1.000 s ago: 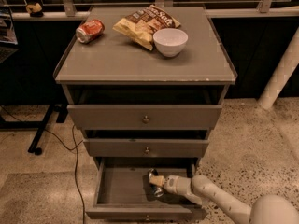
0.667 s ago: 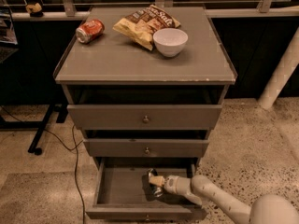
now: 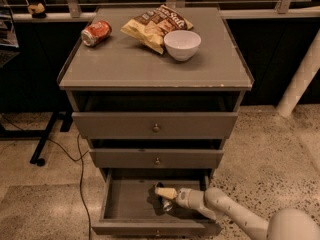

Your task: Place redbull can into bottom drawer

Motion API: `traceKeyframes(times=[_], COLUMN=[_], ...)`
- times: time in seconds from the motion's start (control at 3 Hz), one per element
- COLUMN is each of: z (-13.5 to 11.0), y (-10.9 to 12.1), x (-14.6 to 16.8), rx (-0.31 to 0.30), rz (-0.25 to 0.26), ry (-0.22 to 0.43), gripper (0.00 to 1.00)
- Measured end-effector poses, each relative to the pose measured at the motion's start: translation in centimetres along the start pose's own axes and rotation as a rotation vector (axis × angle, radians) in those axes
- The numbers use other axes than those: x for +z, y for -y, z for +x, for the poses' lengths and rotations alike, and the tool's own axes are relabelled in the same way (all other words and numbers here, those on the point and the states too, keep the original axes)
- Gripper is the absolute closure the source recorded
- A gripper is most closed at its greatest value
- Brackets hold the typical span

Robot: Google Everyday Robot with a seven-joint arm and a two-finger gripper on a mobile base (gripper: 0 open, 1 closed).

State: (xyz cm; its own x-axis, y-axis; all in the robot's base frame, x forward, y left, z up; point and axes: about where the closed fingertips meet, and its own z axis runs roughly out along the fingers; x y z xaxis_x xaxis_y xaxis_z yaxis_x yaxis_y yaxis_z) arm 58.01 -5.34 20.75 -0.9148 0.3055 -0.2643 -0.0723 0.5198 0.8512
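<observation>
My arm (image 3: 227,213) reaches in from the lower right and the gripper (image 3: 164,194) sits inside the open bottom drawer (image 3: 125,206), near the middle and towards its right side. The redbull can (image 3: 167,205) shows as a dark, silvery shape directly at the gripper, low over the drawer floor. The gripper is open and loose of the can, but from this view I cannot tell whether the can rests on the floor of the drawer.

The bottom drawer is pulled well out of the grey cabinet (image 3: 150,71). Above it, the middle drawer (image 3: 156,158) and the top drawer (image 3: 155,125) each carry a small round knob and show a dark gap above their fronts.

On the cabinet top a red soda can (image 3: 96,33) lies on its side at the back left, a chip bag (image 3: 150,24) lies at the back centre, and a white bowl (image 3: 182,44) stands just beside the bag on its right
</observation>
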Motion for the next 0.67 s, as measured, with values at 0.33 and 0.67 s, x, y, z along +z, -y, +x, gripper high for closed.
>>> traceKeyframes(times=[0.33,0.67], z=[0.0,0.0], y=[0.0,0.0], x=[0.0,0.0], rx=[0.0,0.0], rz=[0.0,0.0], ry=[0.0,0.0], gripper=[0.0,0.0])
